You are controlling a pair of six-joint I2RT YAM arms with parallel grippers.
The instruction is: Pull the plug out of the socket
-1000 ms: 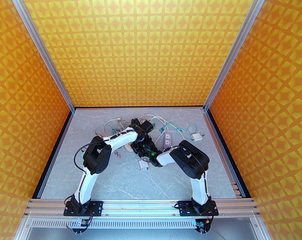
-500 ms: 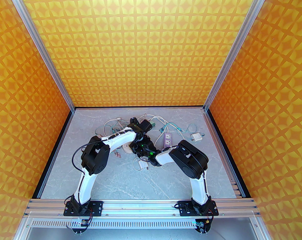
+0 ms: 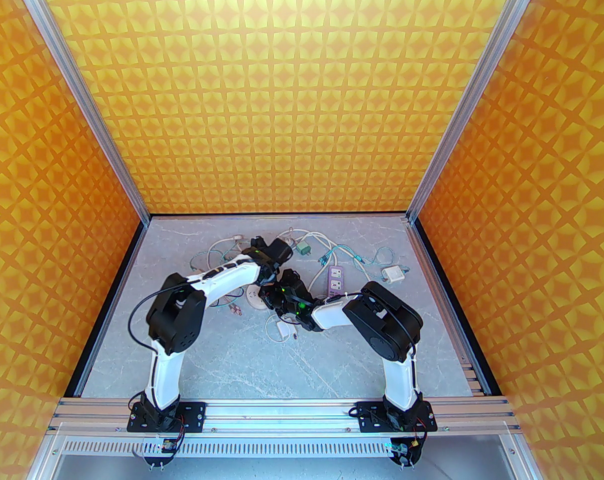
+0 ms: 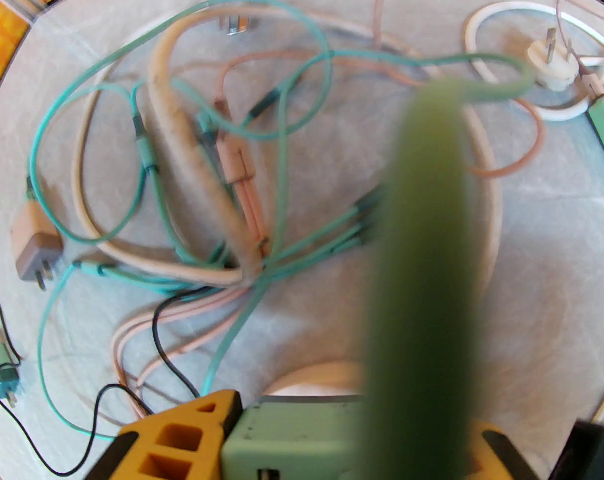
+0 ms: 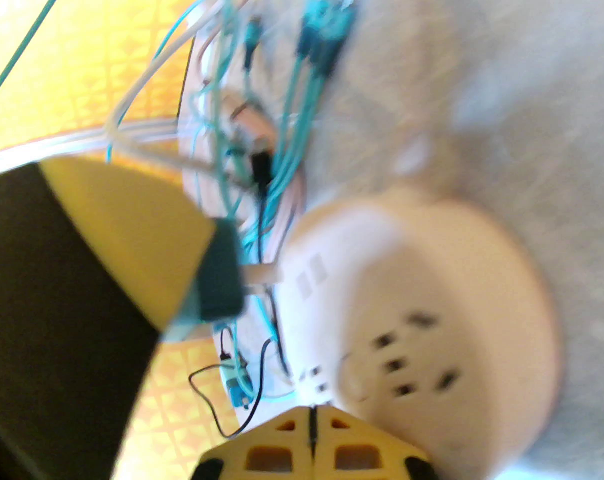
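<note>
Green plug (image 4: 291, 443), clamped in my left hand (image 4: 332, 448), looks nearly free of the socket (image 5: 422, 308) my closed right hand (image 5: 312, 443) seems to pin.

Here we are inside a three-sided booth, and it is loud: the back wall (image 3: 276, 93) carries a repeating orange-and-yellow star-and-diamond print, glowing palest yellow along its top. The left wall (image 3: 36, 218) and right wall (image 3: 547, 218) wear the same pattern in a deeper orange. Two aluminium posts, left post (image 3: 81, 98) and right post (image 3: 474, 93), run down the corners where the walls meet. Down below, the worktop (image 3: 281, 368) is pale grey with faint white marble veining, evenly lit, framed by a black border strip (image 3: 276, 214) at the foot of the walls. Along the near edge sits a silver aluminium rail (image 3: 281, 410), and just in front of it a slotted metal strip (image 3: 281, 449).
</note>
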